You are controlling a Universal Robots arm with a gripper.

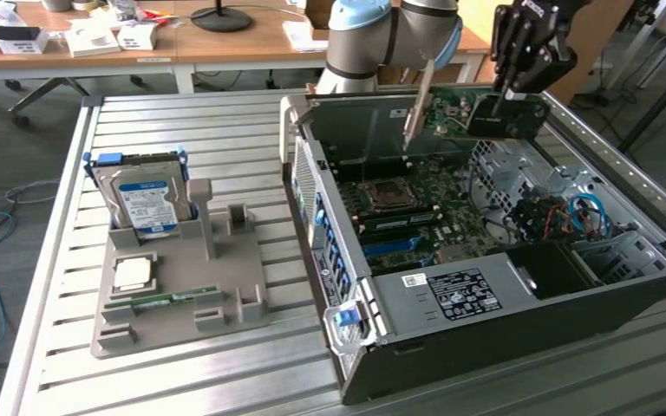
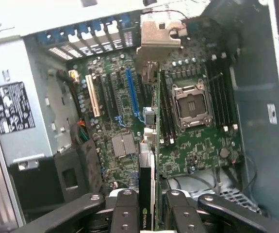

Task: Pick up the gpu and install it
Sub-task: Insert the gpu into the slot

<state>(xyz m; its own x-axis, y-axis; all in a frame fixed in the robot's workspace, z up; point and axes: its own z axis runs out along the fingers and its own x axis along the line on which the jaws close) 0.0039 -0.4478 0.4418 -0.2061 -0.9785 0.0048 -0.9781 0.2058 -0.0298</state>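
The gpu [image 1: 454, 111] is a dark green card with a pale metal bracket [image 1: 416, 113] at one end. It hangs upright in the air over the far end of the open computer case [image 1: 484, 295]. My black gripper [image 1: 505, 117] is shut on the card's end away from the bracket. In the wrist view the gpu [image 2: 149, 145] appears edge-on between my fingers [image 2: 124, 213], with its bracket [image 2: 158, 34] at the far end. Below it lies the motherboard [image 2: 192, 145], and a long blue slot [image 2: 132, 94] lies just beside the card's line.
A grey holder [image 1: 177, 299] on the slatted metal table carries a hard drive with a blue label [image 1: 142, 199], a square chip [image 1: 134, 273] and a narrow green memory stick [image 1: 171, 299]. Inside the case are the processor socket [image 1: 385, 195], cables [image 1: 571, 217] and a silver-grey power supply [image 1: 449, 290].
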